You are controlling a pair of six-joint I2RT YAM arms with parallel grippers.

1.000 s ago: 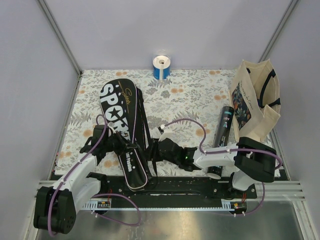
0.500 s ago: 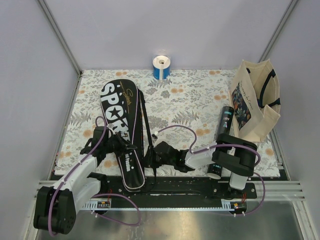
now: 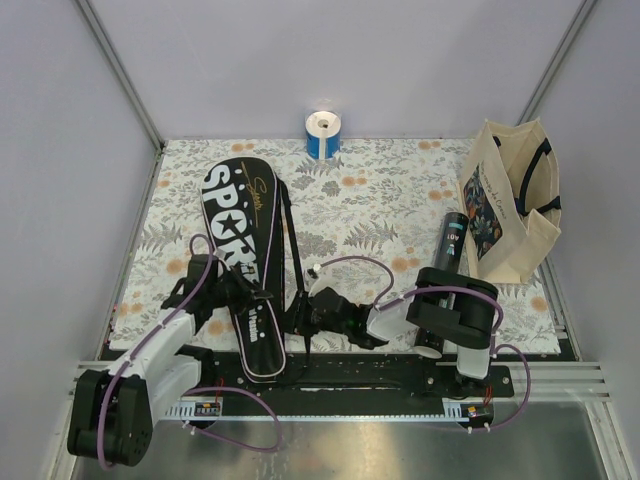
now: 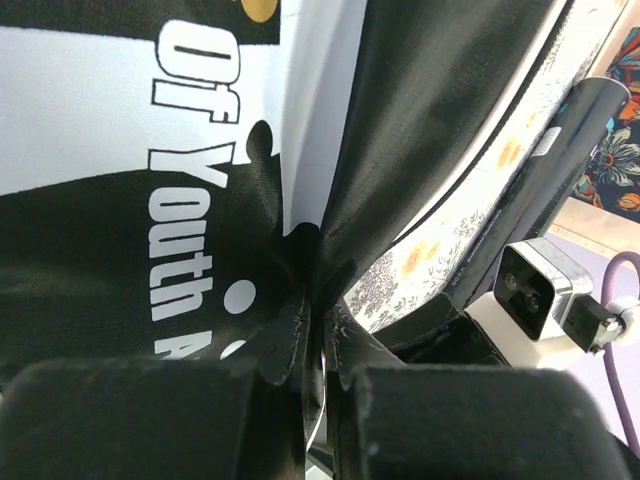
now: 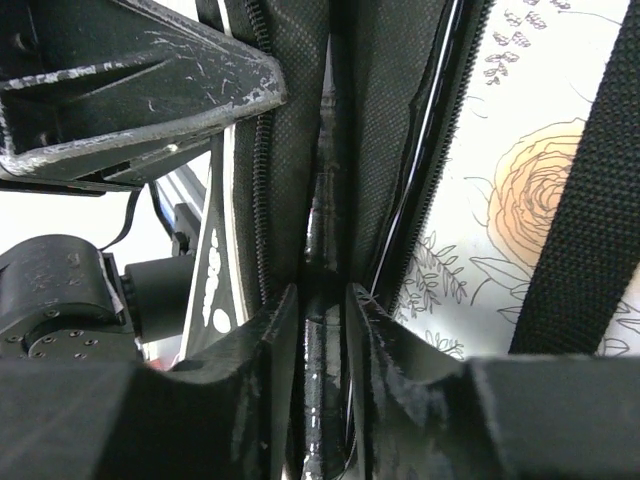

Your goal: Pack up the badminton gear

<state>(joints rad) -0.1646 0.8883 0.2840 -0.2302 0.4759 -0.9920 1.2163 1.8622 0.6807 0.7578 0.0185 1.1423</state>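
Racket cover (image 3: 238, 240) lies on the table (image 3: 400, 200), left side. Left end effector (image 4: 318, 335) pinches its fabric tight, probably anchoring it, while right end effector (image 5: 322, 305) sits partly open at its thin dark zip edge, presumably to work the opening.

- Floral tablecloth (image 3: 400, 200), white with grey leaves and orange blooms, lies flat at the centre.
- Plain pale lilac walls (image 3: 330, 60) rise behind and beside the tablecloth.
- Slim aluminium posts (image 3: 119, 75) slant up from its far corners.
- Ribbed metal rail (image 3: 585, 380) runs along its near edge.

Both arms reach inward, left claw (image 3: 244, 298) pinched closed and right claw (image 3: 310, 318) slightly open (facing each other).
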